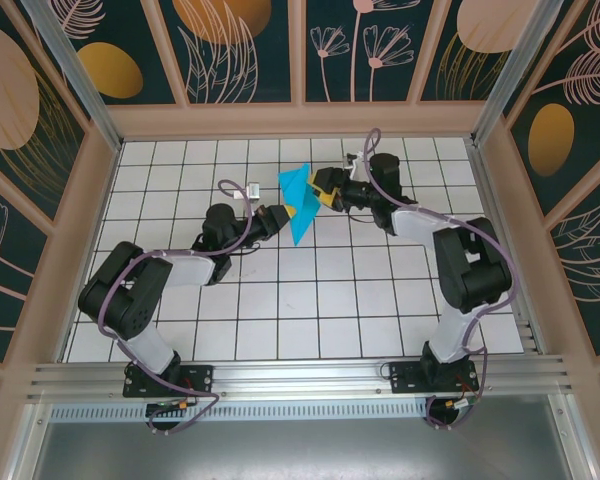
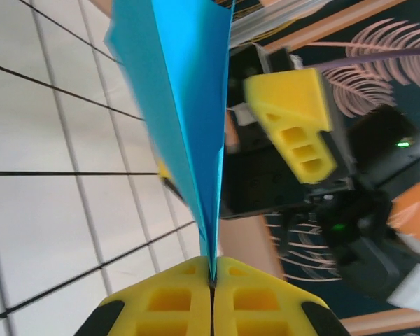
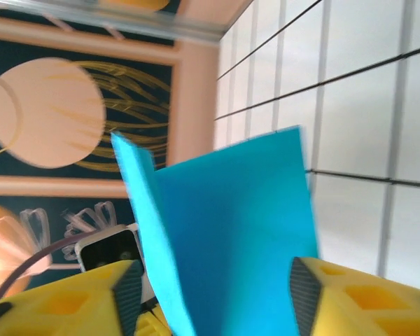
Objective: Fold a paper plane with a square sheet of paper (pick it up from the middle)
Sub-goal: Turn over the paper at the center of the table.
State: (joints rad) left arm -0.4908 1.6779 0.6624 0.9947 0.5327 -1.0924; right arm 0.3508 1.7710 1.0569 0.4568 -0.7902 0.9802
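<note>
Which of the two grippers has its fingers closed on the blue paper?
The left gripper: its yellow fingers meet on the folded paper. On the right gripper the fingers stand apart, the paper between them.

Up off the white gridded tabletop (image 1: 310, 300), toward its far middle: creased teal-blue paper sheet (image 1: 300, 205), between yellow-fingered left gripper (image 1: 283, 214), clamped on its left edge, and yellow-fingered right gripper (image 1: 327, 190), straddling its right edge.
</note>
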